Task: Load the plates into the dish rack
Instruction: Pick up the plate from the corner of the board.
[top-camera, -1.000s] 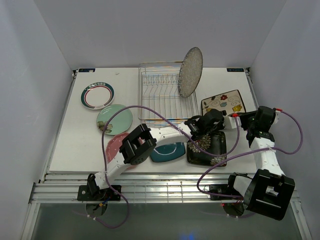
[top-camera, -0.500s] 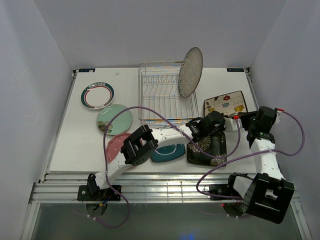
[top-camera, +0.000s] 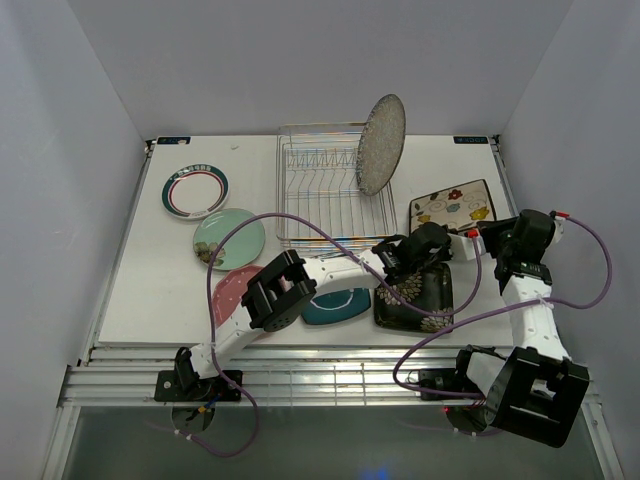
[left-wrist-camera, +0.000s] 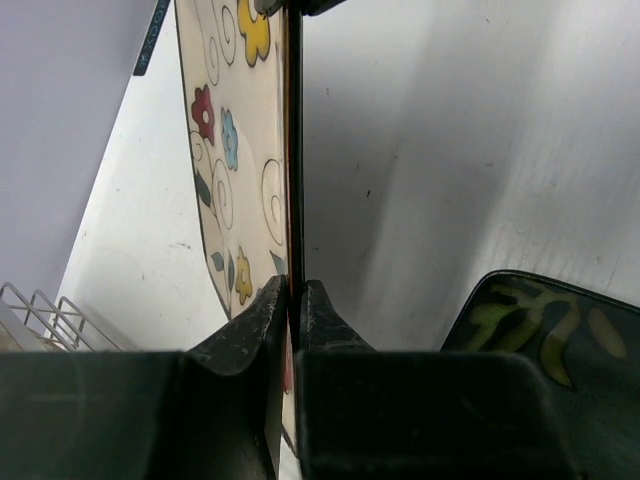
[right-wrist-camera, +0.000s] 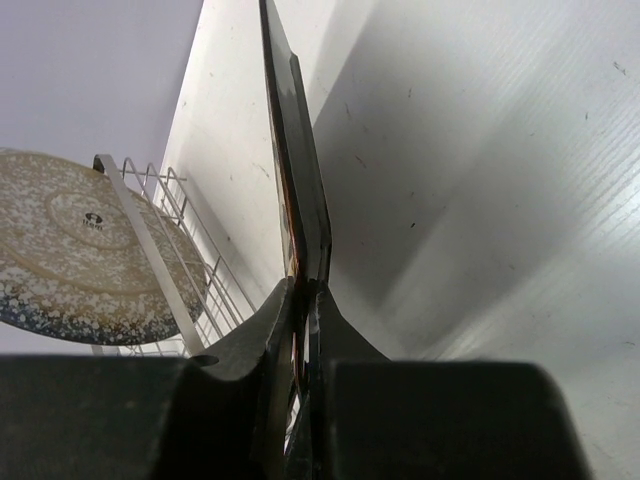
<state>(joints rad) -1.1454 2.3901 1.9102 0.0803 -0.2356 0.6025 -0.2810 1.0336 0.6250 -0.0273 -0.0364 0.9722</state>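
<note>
Both grippers hold the cream floral square plate (top-camera: 451, 206), which is tilted up off the table right of the dish rack (top-camera: 325, 190). My left gripper (top-camera: 438, 240) is shut on its near left edge (left-wrist-camera: 232, 150). On its right edge (right-wrist-camera: 297, 140) my right gripper (top-camera: 488, 233) is shut too. The speckled grey round plate (top-camera: 381, 143) stands upright in the rack's right end. Flat on the table lie the black floral square plate (top-camera: 416, 296), teal square plate (top-camera: 335, 304), pink plate (top-camera: 230, 288), mint plate (top-camera: 228, 238) and white teal-rimmed plate (top-camera: 195, 190).
The left arm reaches across the teal and black plates. White walls close in the table on three sides, with the right wall close to the right arm. Purple cables loop over the near table edge.
My left gripper has shut on the cream plate's edge. The right gripper has risen slightly, and the plate has shifted a little with it.
</note>
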